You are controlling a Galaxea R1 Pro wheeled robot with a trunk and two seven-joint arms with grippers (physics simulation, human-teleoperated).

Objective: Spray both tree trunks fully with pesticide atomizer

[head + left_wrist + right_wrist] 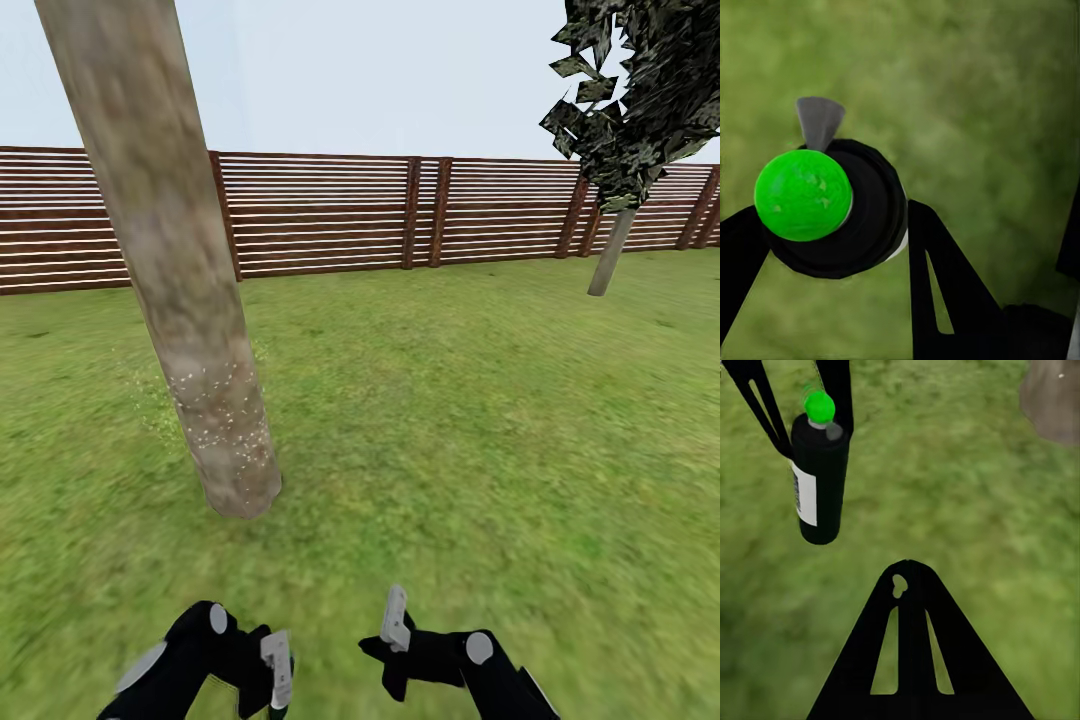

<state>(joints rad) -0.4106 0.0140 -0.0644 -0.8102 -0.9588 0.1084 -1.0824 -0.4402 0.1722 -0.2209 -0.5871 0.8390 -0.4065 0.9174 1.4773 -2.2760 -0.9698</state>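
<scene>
Left tool (832, 225) clamped around the pesticide atomizer (819, 484), black fingers (945, 285) pressed to either side of the black bottle just under its bright green cap (802, 195), grey nozzle (820, 120) poking out beside the cap. From the right wrist: bottle with white label hanging upright, held clear above the lawn (960, 472). Right tool (911, 585) holding nothing, fingers drawn together with no gap showing between the tips. In the head view, both tools low over the grass, left tool (275, 670) and right tool (395, 620) near each other. Thick grey-beige tree trunk (190, 300) ahead to the left, fine white pesticide specks (215, 410) dusted on its lower part. Brown slat fence (330, 215) behind; thin-trunked dark tree (625, 120) far right
</scene>
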